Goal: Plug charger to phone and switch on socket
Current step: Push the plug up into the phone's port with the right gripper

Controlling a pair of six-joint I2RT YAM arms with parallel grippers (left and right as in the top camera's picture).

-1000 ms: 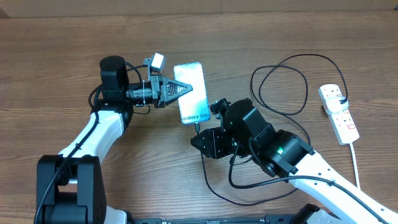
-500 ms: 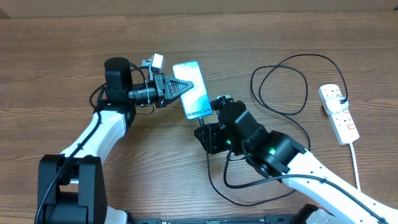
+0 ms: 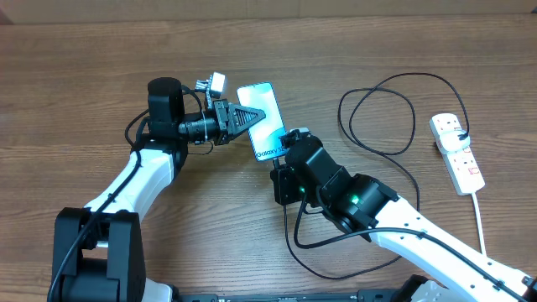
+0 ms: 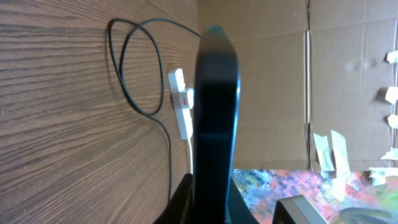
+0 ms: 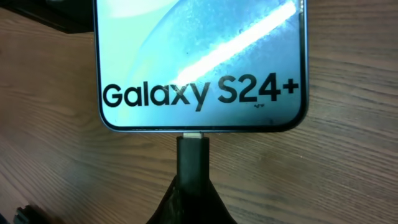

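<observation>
Charger (image 5: pixel 193 155) plug closer now, touching phone (image 5: pixel 199 56) edge

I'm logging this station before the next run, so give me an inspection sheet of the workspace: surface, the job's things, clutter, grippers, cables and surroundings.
Surface: brown wood-grain table, no spills seen.
Job's things: slim black-edged smartphone with a pale blue "Galaxy S24+" screen; thin black charger cable, plug at the phone's bottom port with its metal tip partly showing; white two-outlet power strip with red switches, switch position unreadable.
Clutter: nothing seen.
Grippers: left gripper shut on the smartphone; right gripper shut on the charger plug.
Cables: charger cable loops across to the power strip; thick white cord leads from the strip toward the near edge.
Surroundings: brown cardboard panel beyond the table.
</observation>
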